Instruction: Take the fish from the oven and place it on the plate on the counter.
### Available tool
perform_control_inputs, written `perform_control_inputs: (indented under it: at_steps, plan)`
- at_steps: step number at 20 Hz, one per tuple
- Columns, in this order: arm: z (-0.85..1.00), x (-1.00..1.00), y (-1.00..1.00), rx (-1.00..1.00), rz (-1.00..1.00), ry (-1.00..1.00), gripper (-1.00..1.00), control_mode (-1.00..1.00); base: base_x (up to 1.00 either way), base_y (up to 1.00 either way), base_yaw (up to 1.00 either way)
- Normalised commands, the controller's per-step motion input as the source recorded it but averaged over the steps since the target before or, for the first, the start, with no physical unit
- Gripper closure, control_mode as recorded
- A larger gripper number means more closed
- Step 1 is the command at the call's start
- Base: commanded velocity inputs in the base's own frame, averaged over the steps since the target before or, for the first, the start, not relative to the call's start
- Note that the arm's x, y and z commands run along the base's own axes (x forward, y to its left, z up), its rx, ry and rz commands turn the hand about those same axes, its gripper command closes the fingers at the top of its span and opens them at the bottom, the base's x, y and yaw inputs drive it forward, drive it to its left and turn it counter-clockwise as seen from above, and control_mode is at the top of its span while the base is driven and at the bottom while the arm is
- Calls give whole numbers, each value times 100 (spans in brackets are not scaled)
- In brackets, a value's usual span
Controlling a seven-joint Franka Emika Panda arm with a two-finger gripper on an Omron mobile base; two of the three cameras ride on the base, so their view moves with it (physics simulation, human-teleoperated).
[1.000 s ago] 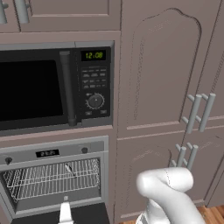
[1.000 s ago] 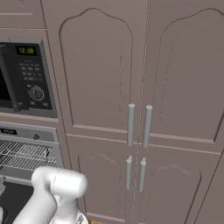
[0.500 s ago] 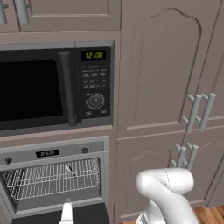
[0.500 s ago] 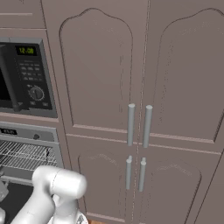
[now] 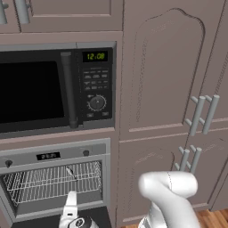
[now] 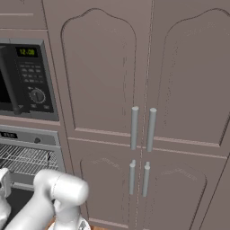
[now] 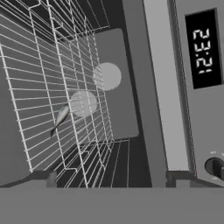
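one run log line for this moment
phase: reaching into oven | oven: door open | fish: on wire rack, not grasped | gripper: open, short of fish | plate: unseen

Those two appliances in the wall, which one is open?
The lower one, the oven: its wire racks are exposed. The microwave above it is closed, dark door flush.

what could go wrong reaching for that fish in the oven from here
The fish is thin and lies on the wire rack, so the fingertips might snag the wires or push it between them. The hand is rolled sideways at the oven opening and may clip the control panel going in.
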Motion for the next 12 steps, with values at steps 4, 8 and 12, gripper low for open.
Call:
perform_control_inputs:
  at_steps: [4,8,12]
  plan:
    - [-34,43,0,0,0,0,-100,-100,0,0,0]
    - [-55,38,0,0,0,0,-100,-100,0,0,0]
    - [-77,47,0,0,0,0,-100,-100,0,0,0]
